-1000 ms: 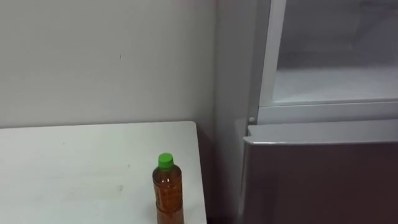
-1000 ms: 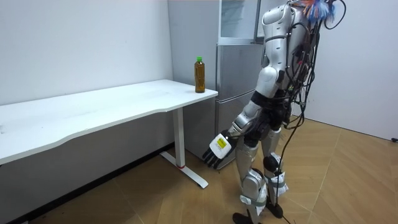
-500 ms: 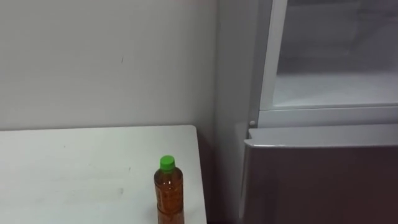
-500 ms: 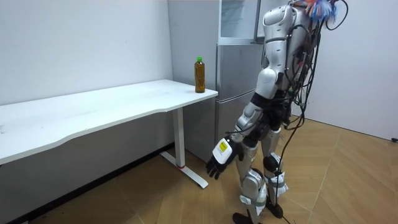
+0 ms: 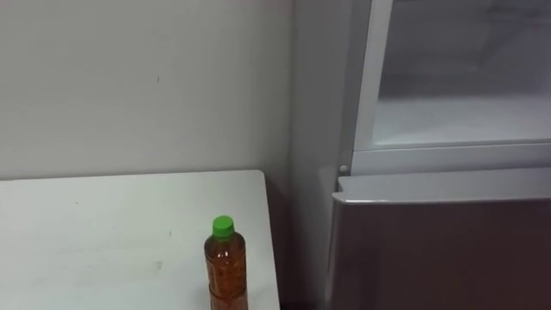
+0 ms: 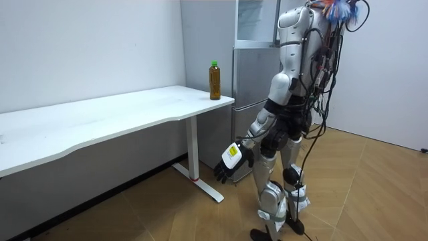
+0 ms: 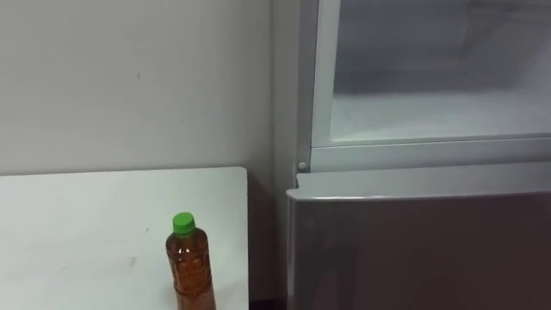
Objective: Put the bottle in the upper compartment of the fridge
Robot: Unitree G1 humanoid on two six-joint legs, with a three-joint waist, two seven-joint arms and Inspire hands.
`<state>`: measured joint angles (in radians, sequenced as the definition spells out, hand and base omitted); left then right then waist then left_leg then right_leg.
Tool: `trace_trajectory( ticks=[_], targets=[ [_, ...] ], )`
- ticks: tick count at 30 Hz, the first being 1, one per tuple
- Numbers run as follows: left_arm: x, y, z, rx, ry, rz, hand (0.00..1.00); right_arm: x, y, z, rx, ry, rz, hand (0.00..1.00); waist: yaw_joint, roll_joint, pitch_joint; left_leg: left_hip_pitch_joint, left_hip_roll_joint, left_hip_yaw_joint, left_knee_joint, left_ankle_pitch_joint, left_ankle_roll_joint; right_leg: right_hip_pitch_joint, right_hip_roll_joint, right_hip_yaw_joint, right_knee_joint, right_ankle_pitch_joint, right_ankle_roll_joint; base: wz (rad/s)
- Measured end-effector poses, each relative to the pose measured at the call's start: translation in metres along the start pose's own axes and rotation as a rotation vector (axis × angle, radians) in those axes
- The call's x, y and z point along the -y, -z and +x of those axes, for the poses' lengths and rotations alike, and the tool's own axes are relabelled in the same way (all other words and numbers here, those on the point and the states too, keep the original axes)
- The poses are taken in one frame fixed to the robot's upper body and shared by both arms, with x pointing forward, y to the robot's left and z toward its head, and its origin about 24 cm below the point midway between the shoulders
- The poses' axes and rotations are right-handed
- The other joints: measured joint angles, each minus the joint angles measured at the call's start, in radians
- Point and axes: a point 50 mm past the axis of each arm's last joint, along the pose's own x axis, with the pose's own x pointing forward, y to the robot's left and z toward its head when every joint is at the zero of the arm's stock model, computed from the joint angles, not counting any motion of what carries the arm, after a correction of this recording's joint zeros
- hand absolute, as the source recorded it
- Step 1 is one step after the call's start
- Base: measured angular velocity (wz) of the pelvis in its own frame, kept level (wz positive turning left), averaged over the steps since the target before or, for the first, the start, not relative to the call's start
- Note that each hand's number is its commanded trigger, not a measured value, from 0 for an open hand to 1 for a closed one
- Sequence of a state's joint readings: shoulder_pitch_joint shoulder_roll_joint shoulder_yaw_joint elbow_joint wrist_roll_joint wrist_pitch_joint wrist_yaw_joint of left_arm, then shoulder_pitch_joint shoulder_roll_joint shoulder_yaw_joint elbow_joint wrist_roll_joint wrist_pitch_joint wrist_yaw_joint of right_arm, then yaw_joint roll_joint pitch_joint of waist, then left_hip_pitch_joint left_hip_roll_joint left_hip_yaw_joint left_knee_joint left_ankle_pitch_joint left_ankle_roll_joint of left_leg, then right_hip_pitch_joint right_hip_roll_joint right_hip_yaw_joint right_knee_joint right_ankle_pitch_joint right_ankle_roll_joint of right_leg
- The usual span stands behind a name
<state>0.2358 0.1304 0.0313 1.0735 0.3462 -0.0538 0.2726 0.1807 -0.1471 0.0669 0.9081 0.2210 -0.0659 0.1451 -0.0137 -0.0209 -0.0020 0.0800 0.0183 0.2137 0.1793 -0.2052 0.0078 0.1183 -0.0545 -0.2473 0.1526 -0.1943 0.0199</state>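
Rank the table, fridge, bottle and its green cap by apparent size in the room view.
1. table: largest, across the view's left half.
2. fridge: partly hidden by the robot, so its full extent is unsure.
3. bottle: stands near the table's end.
4. green cap: smallest.

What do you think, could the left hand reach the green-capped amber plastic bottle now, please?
Probably yes: the bottle stands alone near the white table's edge, and nothing blocks the low-hanging left hand.
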Motion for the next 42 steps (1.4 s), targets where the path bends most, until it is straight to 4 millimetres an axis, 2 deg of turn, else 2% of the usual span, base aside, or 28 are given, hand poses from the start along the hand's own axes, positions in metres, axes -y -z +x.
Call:
trace_trajectory(
  ticks=[3, 5, 8, 10, 14, 19, 21, 25, 32, 38, 42],
  targets=[
    [0.0, -0.001, 0.0, 0.007, 0.002, -0.002, 0.0, -0.009, -0.03, 0.0, 0.131, -0.037, -0.036, 0.0, 0.006, 0.004, 0.0029, -0.002, 0.003, 0.003, 0.006, -0.002, -0.001, -0.003, 0.002, 0.002, 0.002, 0.001, -0.001, -0.03],
    [0.0, -0.005, 0.001, 0.031, 0.003, -0.005, 0.0, -0.023, -0.06, -0.004, 0.282, -0.09, -0.068, 0.0, 0.018, 0.005, 0.0047, -0.001, 0.005, 0.003, 0.008, -0.003, -0.003, -0.001, 0.004, 0.002, -0.001, 0.002, -0.003, 0.0],
    [0.001, -0.006, 0.001, 0.045, 0.004, -0.008, 0.0, -0.035, -0.089, -0.013, 0.426, -0.14, -0.087, 0.0, 0.024, 0.005, 0.0044, 0.0, 0.005, 0.001, 0.008, -0.004, -0.003, 0.001, 0.004, 0.0, -0.002, 0.002, -0.003, 0.01],
    [0.001, -0.005, 0.0, 0.046, 0.004, -0.007, 0.0, -0.041, -0.1, -0.018, 0.484, -0.165, -0.083, 0.0, 0.024, 0.005, 0.0041, 0.0, 0.005, 0.001, 0.008, -0.004, -0.003, 0.001, 0.004, 0.0, -0.001, 0.002, -0.003, 0.0],
    [0.001, -0.007, 0.0, 0.059, 0.009, 0.007, 0.0, -0.044, -0.108, -0.028, 0.536, -0.181, -0.087, 0.0, 0.034, 0.001, 0.0019, -0.007, 0.004, -0.001, 0.008, -0.004, -0.003, -0.008, 0.004, 0.001, 0.001, 0.002, -0.003, -0.03],
    [0.002, -0.009, 0.0, 0.064, 0.019, 0.028, 0.0, -0.044, -0.112, -0.032, 0.536, -0.183, -0.094, 0.0, 0.04, -0.002, 0.0007, -0.008, 0.005, -0.001, 0.008, -0.004, -0.003, -0.007, 0.003, 0.002, 0.008, 0.003, -0.004, -0.01],
    [0.003, -0.007, 0.0, 0.055, 0.024, 0.037, 0.0, -0.044, -0.117, -0.035, 0.542, -0.188, -0.105, 0.0, 0.046, 0.002, 0.0053, -0.006, 0.006, 0.0, 0.008, -0.004, -0.003, -0.006, 0.003, 0.004, 0.019, 0.003, -0.004, -0.04],
    [0.006, -0.005, -0.001, 0.046, 0.038, 0.061, 0.0, -0.047, -0.127, -0.042, 0.579, -0.203, -0.128, 0.0, 0.05, 0.007, 0.0095, -0.015, 0.008, 0.005, 0.018, -0.004, -0.002, -0.023, 0.003, 0.021, 0.037, 0.003, -0.005, -0.07],
    [0.009, 0.002, -0.004, 0.03, 0.057, 0.081, 0.0, -0.055, -0.145, -0.054, 0.657, -0.219, -0.147, 0.0, 0.055, 0.002, 0.01, -0.039, 0.01, 0.005, 0.038, -0.003, 0.0, -0.047, 0.003, 0.025, 0.037, 0.007, -0.01, -0.02],
    [0.009, 0.006, -0.004, 0.008, 0.066, 0.09, 0.0, -0.056, -0.164, -0.072, 0.728, -0.23, -0.205, 0.0, 0.058, 0.0, 0.0089, -0.05, 0.011, 0.006, 0.043, 0.0, 0.004, -0.052, 0.002, 0.024, 0.057, 0.009, -0.011, 0.0],
    [0.01, 0.006, -0.004, 0.006, 0.07, 0.091, 0.0, -0.056, -0.17, -0.078, 0.761, -0.236, -0.221, 0.0, 0.066, -0.007, 0.0106, -0.05, 0.011, 0.004, 0.045, 0.001, 0.004, -0.054, 0.002, 0.025, 0.06, 0.009, -0.011, 0.0]
  ],
)
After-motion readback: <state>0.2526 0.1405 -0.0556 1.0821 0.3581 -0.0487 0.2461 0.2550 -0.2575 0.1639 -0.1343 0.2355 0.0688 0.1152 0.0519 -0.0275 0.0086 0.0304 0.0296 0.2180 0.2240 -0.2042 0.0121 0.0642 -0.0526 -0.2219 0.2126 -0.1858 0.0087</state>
